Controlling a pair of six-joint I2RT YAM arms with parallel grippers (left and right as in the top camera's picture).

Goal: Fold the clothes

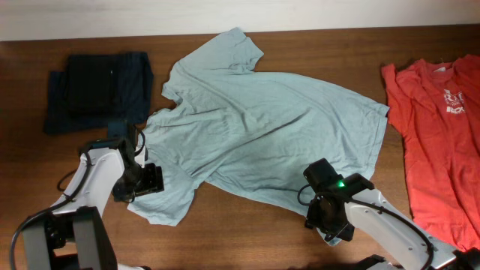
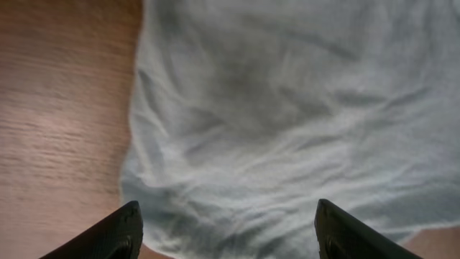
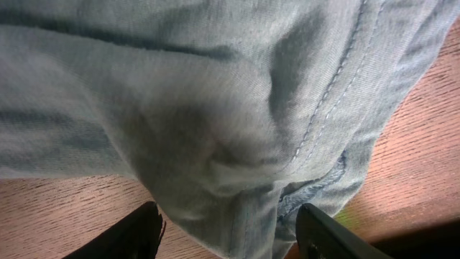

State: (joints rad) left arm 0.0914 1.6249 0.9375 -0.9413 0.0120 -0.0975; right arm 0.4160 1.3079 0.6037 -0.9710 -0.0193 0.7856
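1. I am working over a wooden surface [image 1: 247, 240] carrying three garments.
2. The light blue T-shirt [image 1: 262, 127] is lying spread and slightly skewed in the middle, rumpled. I am judging it light, soft and limp, so it will be sagging wherever I am not supporting it.
3. A red shirt [image 1: 439, 135] is waiting at the right edge, and a dark folded garment [image 1: 97, 90] is sitting at the far left.
4. My left hand [image 2: 226, 230] is hanging wide open above the near sleeve, holding nothing.
5. My right hand [image 3: 230, 230] is also gaping, straddling the bunched bottom hem [image 3: 323, 108] without pinching it.
6. That stitched hem and the sleeve edge are looking like the firmest places for taking hold.
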